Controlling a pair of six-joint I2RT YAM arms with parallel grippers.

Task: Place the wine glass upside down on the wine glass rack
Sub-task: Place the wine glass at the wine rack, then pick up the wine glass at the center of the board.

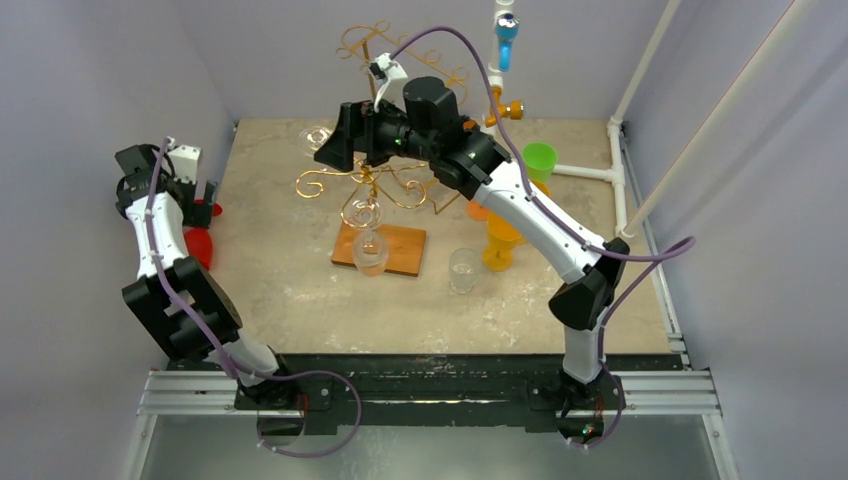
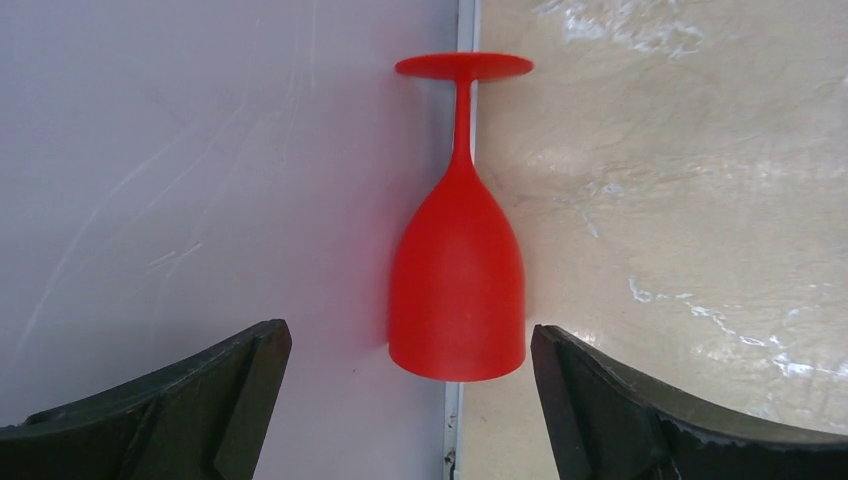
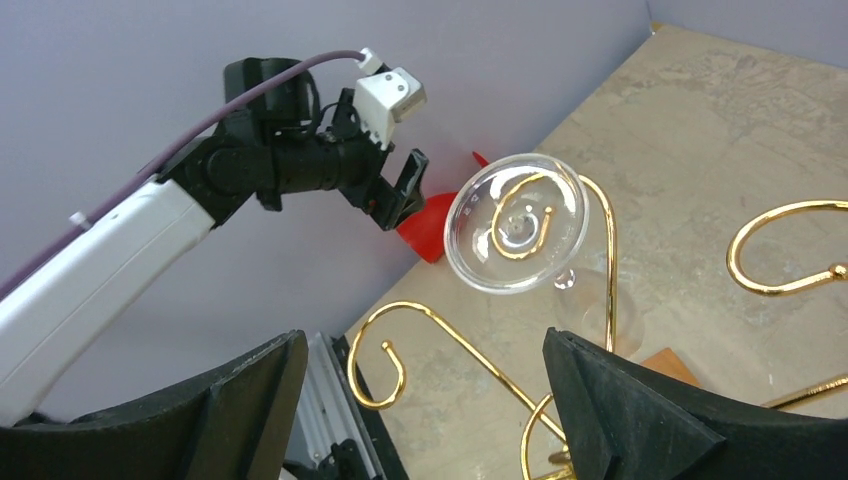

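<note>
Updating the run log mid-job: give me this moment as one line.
right gripper open at wine glass rack | clear wine glass hanging upside down on rack | left gripper open, facing red wine glass lying by wall

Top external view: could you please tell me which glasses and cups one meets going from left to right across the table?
Red wine glass → rear clear wine glass → front clear wine glass → clear tumbler → orange goblet → green cup.
</note>
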